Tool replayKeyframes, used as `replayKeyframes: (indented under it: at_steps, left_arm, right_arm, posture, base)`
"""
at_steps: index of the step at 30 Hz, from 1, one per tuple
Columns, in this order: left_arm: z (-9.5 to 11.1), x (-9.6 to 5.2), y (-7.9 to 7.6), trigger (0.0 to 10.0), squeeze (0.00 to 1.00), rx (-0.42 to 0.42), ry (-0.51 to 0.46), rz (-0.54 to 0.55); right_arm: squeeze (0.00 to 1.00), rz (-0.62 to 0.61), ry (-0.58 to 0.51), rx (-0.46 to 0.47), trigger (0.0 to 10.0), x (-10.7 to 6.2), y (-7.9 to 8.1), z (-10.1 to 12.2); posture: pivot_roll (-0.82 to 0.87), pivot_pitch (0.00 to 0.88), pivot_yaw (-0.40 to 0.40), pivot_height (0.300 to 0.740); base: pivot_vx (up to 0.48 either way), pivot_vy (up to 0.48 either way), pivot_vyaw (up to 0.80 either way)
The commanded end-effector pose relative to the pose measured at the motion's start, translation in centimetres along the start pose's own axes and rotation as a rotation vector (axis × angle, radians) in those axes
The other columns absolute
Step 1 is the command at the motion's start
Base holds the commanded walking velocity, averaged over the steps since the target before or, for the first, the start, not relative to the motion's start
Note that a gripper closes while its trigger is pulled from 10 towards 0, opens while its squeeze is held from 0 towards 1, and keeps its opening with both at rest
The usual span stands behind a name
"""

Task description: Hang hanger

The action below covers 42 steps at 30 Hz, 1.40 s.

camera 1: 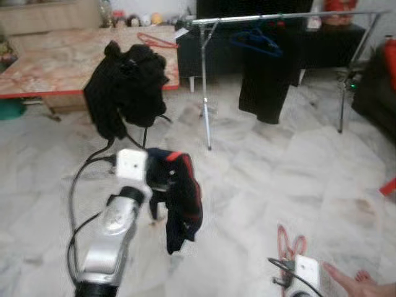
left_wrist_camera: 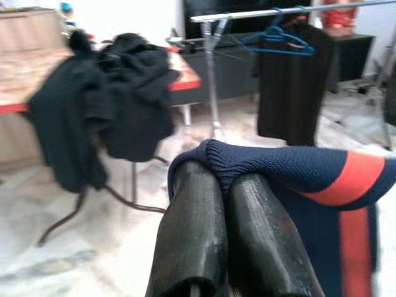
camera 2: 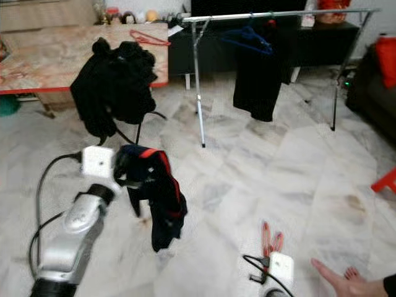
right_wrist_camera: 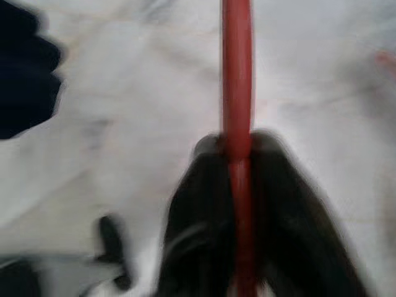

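My left gripper (left_wrist_camera: 221, 185) is shut on a navy knitted garment (camera 1: 182, 204) with a red stripe, which hangs from it above the marble floor. My right gripper (right_wrist_camera: 238, 148), low at the front right, is shut on the bar of a red hanger (right_wrist_camera: 237, 74); the red hanger (camera 2: 270, 238) points forward over the floor. Further back stands a metal clothes rack (camera 1: 278, 17). A blue hanger (camera 1: 257, 42) with a black garment (camera 1: 265, 83) hangs on its rail.
A heap of black clothes (camera 1: 127, 86) sits on a stand in front of a low red-edged table (camera 1: 55, 62), where another red hanger (camera 1: 154, 41) lies. A person's bare feet show at the bottom right. A dark sofa (camera 1: 377, 93) stands at the right.
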<state>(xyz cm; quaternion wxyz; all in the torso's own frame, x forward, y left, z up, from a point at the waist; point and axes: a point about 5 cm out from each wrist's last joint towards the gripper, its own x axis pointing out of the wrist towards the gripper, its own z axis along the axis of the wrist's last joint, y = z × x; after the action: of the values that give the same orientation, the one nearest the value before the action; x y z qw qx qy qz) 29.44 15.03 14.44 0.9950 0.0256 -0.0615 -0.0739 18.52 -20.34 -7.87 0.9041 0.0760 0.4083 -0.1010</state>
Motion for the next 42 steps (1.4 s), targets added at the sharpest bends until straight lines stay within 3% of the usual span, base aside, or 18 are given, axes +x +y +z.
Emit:
replayKeyframes:
  at_steps: [1,15,20,24,30,38,42]
  left_arm:
    - [1.0,0.3,-0.7,10.0,0.0,-0.001,-0.042,-0.018]
    - [0.9,0.1,-0.4,10.0,0.0,0.005,-0.038,-0.001]
    - [0.8,0.0,-0.5,10.0,0.0,0.019,-0.029,-0.009]
    - [0.5,0.0,-0.5,10.0,0.0,-0.023,-0.011,0.007]
    - [0.6,-0.1,-0.4,10.0,0.0,0.004,-0.017,0.013]
    - [0.7,0.0,-0.5,10.0,0.0,-0.018,-0.016,-0.006]
    - [0.7,0.0,-0.6,10.0,0.0,-0.028,-0.018,-0.007]
  right_arm:
    - [0.0,-0.002,-0.007,0.017,10.0,0.0,-0.2,0.0]
    - [0.0,0.011,0.012,-0.01,10.0,-0.1,0.0,-0.3]
    - [0.0,0.016,0.012,-0.018,10.0,-0.1,0.1,-0.3]
    - [0.0,0.025,0.016,-0.031,10.0,-0.1,0.2,-0.3]
    - [0.0,0.048,0.024,-0.056,10.0,-0.1,0.6,-0.6]
    - [0.0,0.057,0.029,-0.058,10.0,-0.2,0.7,-0.8]
    - [0.0,0.078,0.036,-0.061,10.0,-0.1,1.1,-0.9]
  posture:
    - [0.01,0.0,0.02,0.716]
    - [0.02,0.0,0.011,0.716]
    - [0.02,0.0,0.009,0.716]
    - [0.02,0.0,0.008,0.716]
    - [0.02,0.0,0.007,0.716]
    - [0.02,0.0,0.008,0.716]
    - [0.02,0.0,0.008,0.716]
  base:
    - [0.0,0.375,0.0]
    - [0.0,0.359,0.0]
    - [0.0,0.0,0.0]
    - [0.0,0.0,0.0]
    - [0.0,0.0,0.0]
    - [0.0,0.0,0.77]
    - [0.073,0.0,0.0]
